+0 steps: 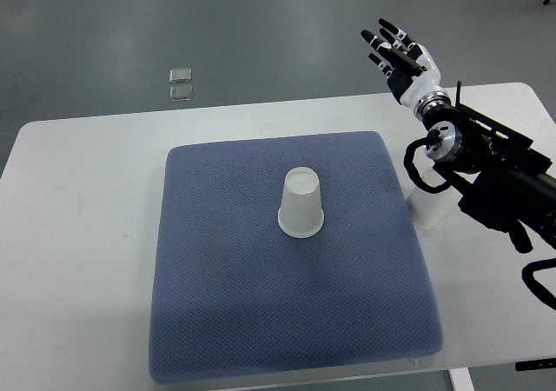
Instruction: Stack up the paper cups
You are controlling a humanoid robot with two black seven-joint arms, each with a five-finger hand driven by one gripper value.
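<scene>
Right hand (401, 56) raised, fingers spread, empty, paper cup (301, 202) upside down on mat, well apart

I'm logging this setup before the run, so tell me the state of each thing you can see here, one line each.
Paper cup on the mat: upside down, standing alone, nothing stacked on it.
Second paper cup: on the table beside the mat's right edge, partly hidden by the arm; orientation unclear.
Right hand: raised beyond the table's far edge, fingers spread, holding nothing.
Blue mat: lying flat on the table.
</scene>
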